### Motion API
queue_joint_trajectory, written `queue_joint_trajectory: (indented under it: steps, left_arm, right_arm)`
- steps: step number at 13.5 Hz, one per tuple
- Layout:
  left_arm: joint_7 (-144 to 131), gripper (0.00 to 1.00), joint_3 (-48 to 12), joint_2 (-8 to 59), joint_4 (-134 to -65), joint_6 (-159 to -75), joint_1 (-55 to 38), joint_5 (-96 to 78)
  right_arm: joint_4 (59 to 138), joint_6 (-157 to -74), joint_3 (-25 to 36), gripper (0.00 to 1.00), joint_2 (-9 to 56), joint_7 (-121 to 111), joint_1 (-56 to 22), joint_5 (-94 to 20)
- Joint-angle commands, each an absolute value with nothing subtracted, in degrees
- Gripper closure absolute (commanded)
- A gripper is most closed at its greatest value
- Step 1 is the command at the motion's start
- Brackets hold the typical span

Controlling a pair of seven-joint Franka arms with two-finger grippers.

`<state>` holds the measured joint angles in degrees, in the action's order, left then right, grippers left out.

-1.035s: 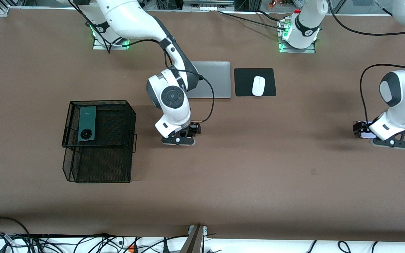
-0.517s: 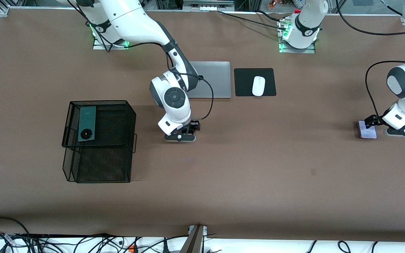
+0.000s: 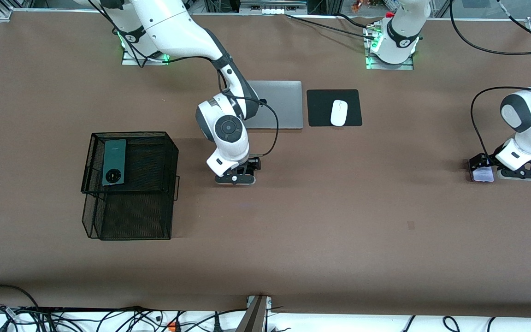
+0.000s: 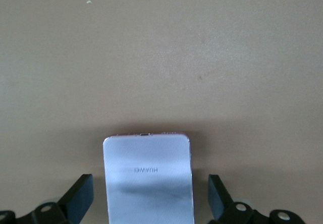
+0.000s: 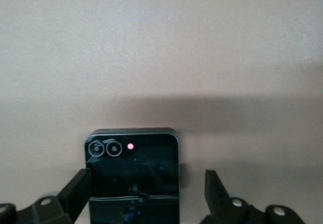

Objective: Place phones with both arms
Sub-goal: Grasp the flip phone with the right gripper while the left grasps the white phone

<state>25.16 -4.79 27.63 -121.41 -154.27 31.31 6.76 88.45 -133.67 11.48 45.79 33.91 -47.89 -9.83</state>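
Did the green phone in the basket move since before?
No. The green phone lies in the same corner of the black wire basket top tray, which stays put beside the right gripper.

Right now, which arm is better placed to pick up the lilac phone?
Left. Its end effector is open and straddles the lilac phone on the table. The right end effector is open around the black phone mid-table, nearer the basket.

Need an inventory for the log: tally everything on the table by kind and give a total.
Phones: 3, dark-green phone on the wire basket, black phone, pale-lilac phone
Wire baskets: 1
Laptops: 1, grey laptop
Mice: 1, white mouse
Mouse pads: 1, black mouse pad
Total: 7
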Motion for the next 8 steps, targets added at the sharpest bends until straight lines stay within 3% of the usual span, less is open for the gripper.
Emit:
queue_joint_trajectory:
  steps: [1, 8]
  left_arm:
    - [27.42, 0.00, -5.71, 28.48, -119.71, -154.34, 32.08, 5.71]
    - [27.77, 0.00, -5.71, 30.06, -119.53, -154.51, 33.05, 5.80]
  right_arm:
    - [90.09, -134.56, 11.34, 0.01, 44.21, 32.70, -48.08, -11.78]
    - [90.35, -134.65, 11.34, 0.01, 44.74, 31.38, -48.87, -11.87]
